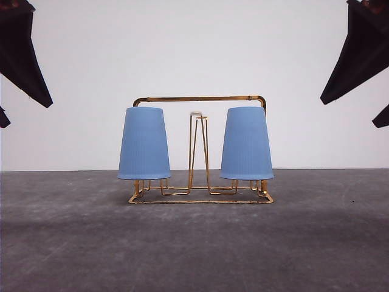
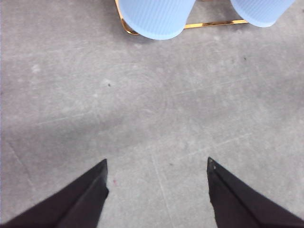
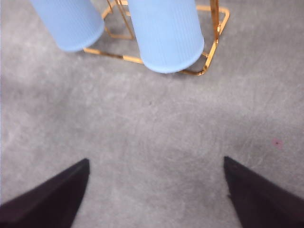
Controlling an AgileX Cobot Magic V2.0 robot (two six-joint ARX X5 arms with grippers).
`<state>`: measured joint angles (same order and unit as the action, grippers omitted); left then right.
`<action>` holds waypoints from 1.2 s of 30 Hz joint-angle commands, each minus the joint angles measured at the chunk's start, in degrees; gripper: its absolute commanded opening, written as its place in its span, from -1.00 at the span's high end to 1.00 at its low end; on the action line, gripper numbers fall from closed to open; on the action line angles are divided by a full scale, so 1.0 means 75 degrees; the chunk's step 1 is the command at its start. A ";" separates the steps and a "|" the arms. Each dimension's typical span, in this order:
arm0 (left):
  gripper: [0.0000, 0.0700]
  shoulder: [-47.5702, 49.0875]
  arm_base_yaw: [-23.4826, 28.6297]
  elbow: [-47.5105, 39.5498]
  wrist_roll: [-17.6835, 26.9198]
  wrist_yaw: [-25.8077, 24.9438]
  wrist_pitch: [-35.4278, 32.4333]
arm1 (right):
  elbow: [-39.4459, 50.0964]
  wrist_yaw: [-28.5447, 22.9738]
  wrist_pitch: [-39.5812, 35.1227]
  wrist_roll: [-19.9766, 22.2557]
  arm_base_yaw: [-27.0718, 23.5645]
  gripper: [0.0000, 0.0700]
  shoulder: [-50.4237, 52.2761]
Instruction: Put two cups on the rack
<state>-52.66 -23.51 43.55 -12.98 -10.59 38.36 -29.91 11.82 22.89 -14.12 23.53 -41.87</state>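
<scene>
Two light-blue ribbed cups hang upside down on the gold wire rack [image 1: 200, 98]. The left cup [image 1: 144, 143] sits over the left prong and the right cup [image 1: 247, 143] over the right prong. My left gripper [image 1: 25, 112] hovers high at the upper left, open and empty. My right gripper [image 1: 351, 112] hovers high at the upper right, also open and empty. In the left wrist view the open gripper [image 2: 156, 160] is well short of the left cup [image 2: 154, 19] and the rack base [image 2: 213, 23]. In the right wrist view the open gripper [image 3: 156, 159] faces the right cup [image 3: 166, 33] and the rack [image 3: 216, 42].
The rack stands mid-table on a grey surface [image 1: 194, 243], with a white wall [image 1: 194, 48] behind it. A bare centre prong with a white tip [image 1: 196, 113] rises between the cups.
</scene>
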 commanded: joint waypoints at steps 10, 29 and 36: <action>1.00 -0.0058 -0.0063 0.0102 0.0059 -0.0019 -0.0257 | -0.0099 0.0016 -0.0078 -0.0007 0.0032 0.88 -0.0043; 1.00 0.2446 0.1165 -0.2380 0.1638 0.0195 -0.2882 | -0.0099 0.0019 -0.0078 -0.0007 0.0032 0.88 -0.0043; 1.00 0.5429 0.2480 -0.4482 0.2220 0.0929 -0.4024 | -0.0099 0.0016 -0.0078 -0.0007 0.0032 0.88 -0.0043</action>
<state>-13.40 -5.24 10.77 1.97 -3.94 8.70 -29.91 11.94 22.90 -14.02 23.53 -41.89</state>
